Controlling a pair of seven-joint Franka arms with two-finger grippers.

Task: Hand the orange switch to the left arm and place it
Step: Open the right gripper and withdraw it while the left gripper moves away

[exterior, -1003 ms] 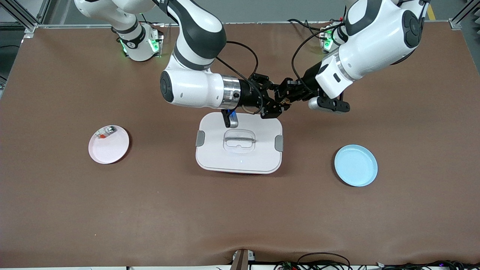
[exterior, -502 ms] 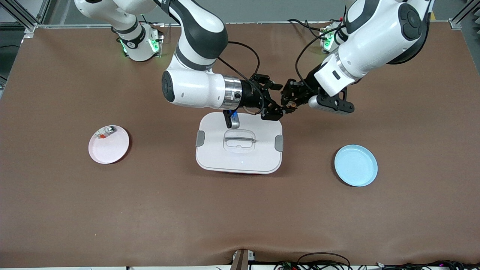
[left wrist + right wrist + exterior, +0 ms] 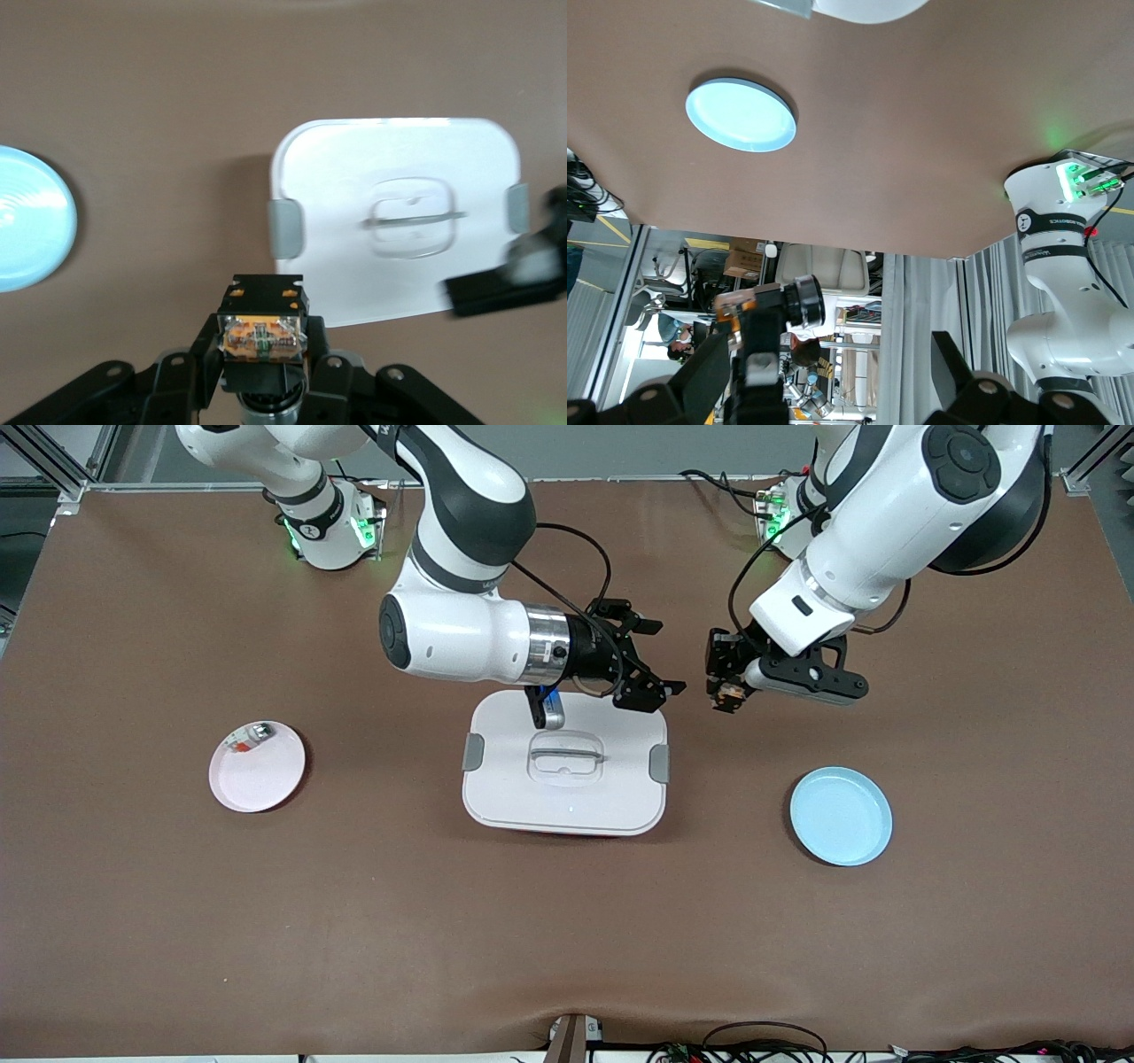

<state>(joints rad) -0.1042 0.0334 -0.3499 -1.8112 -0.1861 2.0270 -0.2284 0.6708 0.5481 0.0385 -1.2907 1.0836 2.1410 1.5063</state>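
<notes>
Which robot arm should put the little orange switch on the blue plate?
The left one, most likely. Its gripper is shut on the switch and hangs over bare table between the box and the blue plate. The right gripper is open and empty, above the box's edge.

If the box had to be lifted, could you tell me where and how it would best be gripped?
Probably by the recessed bar handle in the middle of the box lid, coming straight down from above. The bar is narrow enough for two fingers, while the body looks far too wide and the grey side clips sit flush.
</notes>
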